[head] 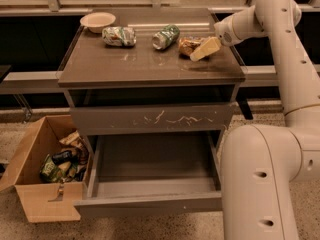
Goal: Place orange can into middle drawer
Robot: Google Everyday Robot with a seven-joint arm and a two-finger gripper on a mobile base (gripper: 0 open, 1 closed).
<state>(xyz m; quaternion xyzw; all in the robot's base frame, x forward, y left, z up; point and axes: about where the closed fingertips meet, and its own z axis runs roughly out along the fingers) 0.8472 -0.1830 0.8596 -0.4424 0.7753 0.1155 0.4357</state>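
The orange can [186,44] lies on its side at the right of the cabinet top [125,64]. My gripper [202,50] reaches in from the right at the end of the white arm; its tan tip rests right beside the can on its right side, hiding part of it. The middle drawer [150,203] is pulled open at the bottom of the cabinet; its deep grey inside holds nothing that I can see. Above it is the closed drawer front with long white scratches [155,119].
A green can [165,36] and a white-and-green can [119,36] lie on the cabinet top, left of the orange can. A pale bowl [97,20] stands at the back left. An open cardboard box [40,184] of trash sits on the floor at the left. My white base [260,184] fills the lower right.
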